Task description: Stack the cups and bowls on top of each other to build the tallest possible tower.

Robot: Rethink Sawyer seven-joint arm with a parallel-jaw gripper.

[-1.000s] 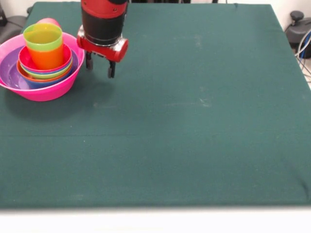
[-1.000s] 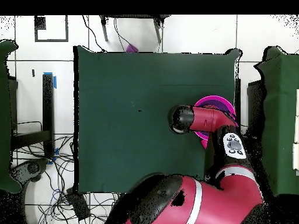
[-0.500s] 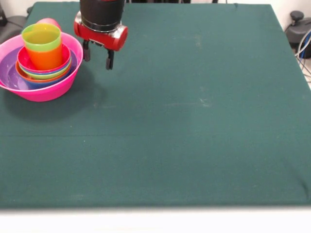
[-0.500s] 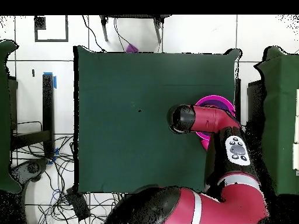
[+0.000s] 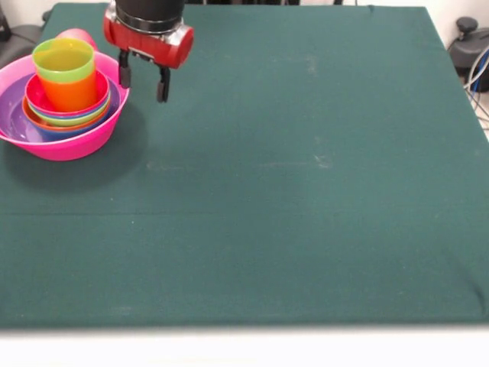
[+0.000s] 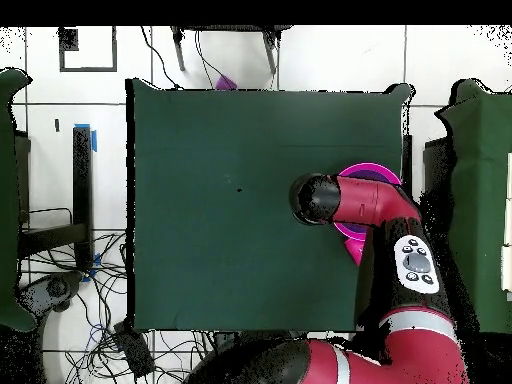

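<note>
The tower stands at the table's far left in the front view. Its base is the huge pink bowl [image 5: 76, 141], which also shows in the overhead view [image 6: 372, 169]. The purple bowl [image 5: 17, 107] and smaller bowls are nested inside. At the top, a lime green cup [image 5: 64, 58] sits in an orange cup [image 5: 70, 92]. A red-pink cup [image 5: 76, 34] shows just behind them. My gripper [image 5: 143, 90] hangs open and empty just right of the tower, above the cloth. In the overhead view the arm [image 6: 345, 200] hides the gripper and most of the tower.
The green cloth table [image 5: 306, 191] stretches to the right and front of the tower. Cables and equipment lie off the table's far right corner [image 5: 470, 46]. The tower is close to the table's left edge.
My gripper has moved up and toward the far left, closer to the tower's side, still open. The tower has moved slightly left.
</note>
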